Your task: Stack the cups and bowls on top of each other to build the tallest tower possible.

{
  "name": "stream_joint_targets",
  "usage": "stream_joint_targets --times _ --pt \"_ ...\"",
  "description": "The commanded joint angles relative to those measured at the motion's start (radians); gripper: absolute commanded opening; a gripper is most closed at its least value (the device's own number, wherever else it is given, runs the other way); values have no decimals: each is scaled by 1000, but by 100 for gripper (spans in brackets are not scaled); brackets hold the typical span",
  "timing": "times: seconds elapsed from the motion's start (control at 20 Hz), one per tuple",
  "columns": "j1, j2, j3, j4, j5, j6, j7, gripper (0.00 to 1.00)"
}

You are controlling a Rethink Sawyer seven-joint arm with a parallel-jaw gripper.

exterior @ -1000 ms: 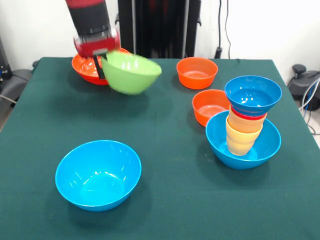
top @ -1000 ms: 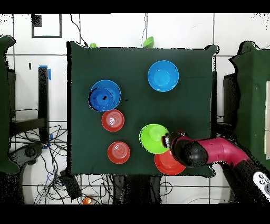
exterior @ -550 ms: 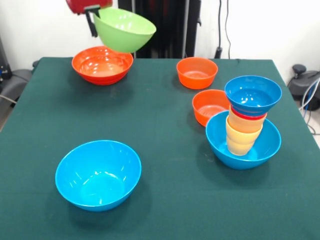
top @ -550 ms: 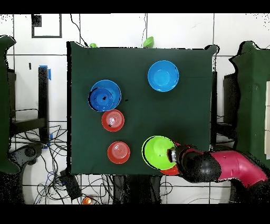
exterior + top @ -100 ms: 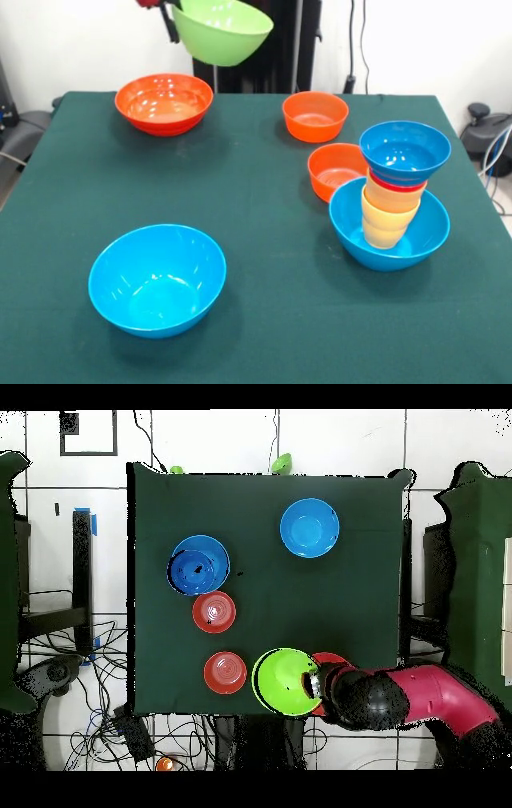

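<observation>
1. Held the large green bowl [image 5: 222, 30] by its rim in the jaws of the gripper [image 5: 170, 22], lifted high above the far side of the green worktop [image 5: 264, 208]; jaws clamped on the bowl's wall.
2. Seen from overhead as the green bowl [image 5: 285, 680] hanging over the worktop's edge near the base, partly covering the large orange bowl [image 5: 329, 661], with the red arm [image 5: 430, 696] reaching in from the side.
3. Rested on the worktop just below the raised bowl: the large orange bowl [image 5: 164, 103], upright and empty.
4. Stood at the other side: the tower [image 5: 392, 200], based on a large light-blue bowl [image 5: 349, 226], with pale yellow-orange cups [image 5: 387, 216] nested upward, a red cup rim [image 5: 396, 184] above them and a small dark blue bowl [image 5: 405, 152] on top.
5. Sat just beside the tower: one small orange bowl [image 5: 334, 170]; another small orange bowl [image 5: 315, 116] farther back, apart.
6. Lay alone on the near side: the second large light-blue bowl [image 5: 157, 279], upright, empty.
</observation>
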Motion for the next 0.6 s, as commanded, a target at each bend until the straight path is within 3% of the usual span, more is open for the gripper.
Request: stream_joint_targets --times 0.05,0.3,0.6 --pt "21 128 74 79 49 30 -139 0" --pt "94 65 104 87 87 -14 -32 0" --pt "119 -18 161 27 175 35 -20 0"
